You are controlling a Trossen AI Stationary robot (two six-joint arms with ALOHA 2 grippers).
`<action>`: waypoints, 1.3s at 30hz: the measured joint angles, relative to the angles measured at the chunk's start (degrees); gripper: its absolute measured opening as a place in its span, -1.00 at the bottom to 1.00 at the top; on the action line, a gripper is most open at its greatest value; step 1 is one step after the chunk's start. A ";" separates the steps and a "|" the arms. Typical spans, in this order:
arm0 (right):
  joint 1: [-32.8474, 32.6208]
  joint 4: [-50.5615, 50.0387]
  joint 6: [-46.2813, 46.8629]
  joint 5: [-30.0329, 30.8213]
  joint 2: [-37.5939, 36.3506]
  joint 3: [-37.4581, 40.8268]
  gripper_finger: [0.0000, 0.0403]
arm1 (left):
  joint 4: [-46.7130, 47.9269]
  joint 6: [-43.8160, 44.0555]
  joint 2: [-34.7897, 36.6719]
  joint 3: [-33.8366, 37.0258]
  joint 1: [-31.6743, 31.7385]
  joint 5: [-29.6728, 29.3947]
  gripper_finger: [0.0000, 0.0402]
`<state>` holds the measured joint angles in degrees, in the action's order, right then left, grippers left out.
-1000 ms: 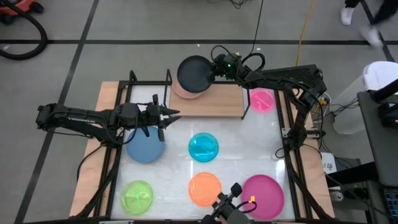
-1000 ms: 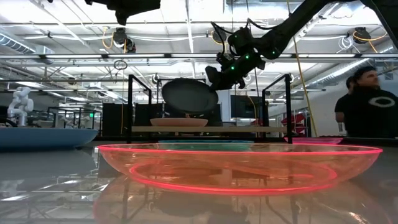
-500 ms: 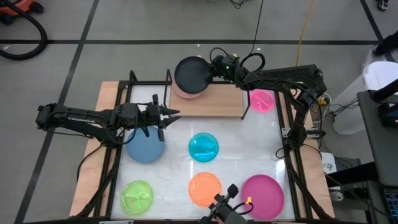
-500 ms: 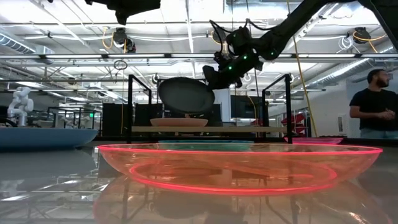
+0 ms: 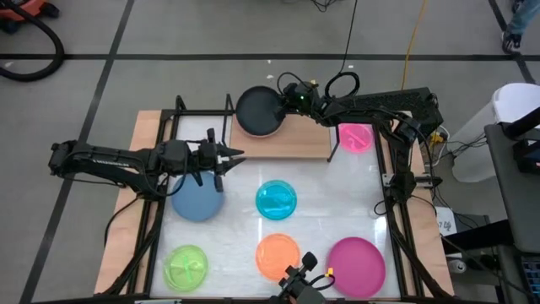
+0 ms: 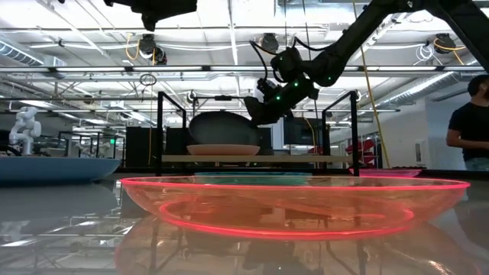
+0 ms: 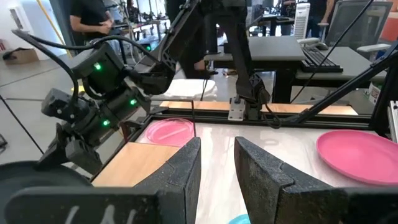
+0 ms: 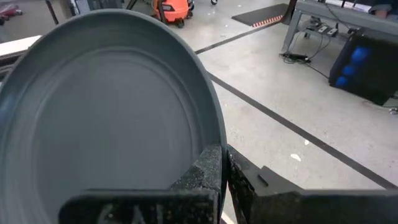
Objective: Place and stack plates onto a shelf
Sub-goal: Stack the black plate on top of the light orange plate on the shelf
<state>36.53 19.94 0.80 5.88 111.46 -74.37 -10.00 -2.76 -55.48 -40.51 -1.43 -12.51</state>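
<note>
Looking down from the high view: right gripper (image 5: 284, 99) clamped the black plate (image 5: 258, 110) by its rim, over the pink plate (image 5: 253, 131) on the shelf (image 5: 291, 139). Left gripper (image 5: 229, 159) hung above the blue plate (image 5: 197, 203), holding nothing. Low view: black plate (image 6: 221, 128) sat just above the pink one. Left wrist: fingers (image 7: 186, 171) stood slightly apart. Right wrist: fingers (image 8: 205, 171) pinched shut on the rim.

White tabletop (image 5: 337, 194), six plates, wooden shelf (image 5: 295, 139) bearing pink plate (image 6: 223, 150)
</note>
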 joint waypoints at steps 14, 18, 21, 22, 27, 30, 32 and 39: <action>-3.65 -6.38 0.19 -1.59 -0.39 -0.04 -1.00 | 0.00 0.33 0.00 0.00 -0.03 0.00 -0.48; -4.45 -6.51 0.17 -1.59 -0.39 -0.04 -1.00 | -0.02 0.57 0.00 0.00 -0.04 0.00 -0.48; -4.56 -6.48 0.49 -1.57 -0.39 -0.04 -1.00 | -0.03 0.66 0.00 0.00 -0.04 0.00 -0.48; -4.56 -6.48 0.88 -1.59 -0.39 -0.04 -1.00 | -0.03 0.74 0.00 -0.01 -0.04 0.00 -0.48; -3.69 -5.50 3.34 -3.04 -2.56 0.07 -1.00 | 0.24 0.74 0.00 0.00 -0.04 0.00 -0.48; -3.05 -5.26 5.40 -5.01 -5.58 0.07 -1.00 | 0.55 0.74 -0.01 0.00 -0.02 0.00 -0.48; -2.77 -6.12 6.56 -6.41 -7.67 0.00 -1.00 | 0.65 0.72 0.00 0.00 -0.02 0.00 -0.48; -2.42 -16.24 10.91 -10.66 -10.79 -0.02 -1.00 | -0.34 0.47 0.00 0.00 0.00 0.00 -0.48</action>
<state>34.11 3.70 11.71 -4.78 100.67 -74.39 -10.34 -2.30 -55.48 -40.51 -1.43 -12.51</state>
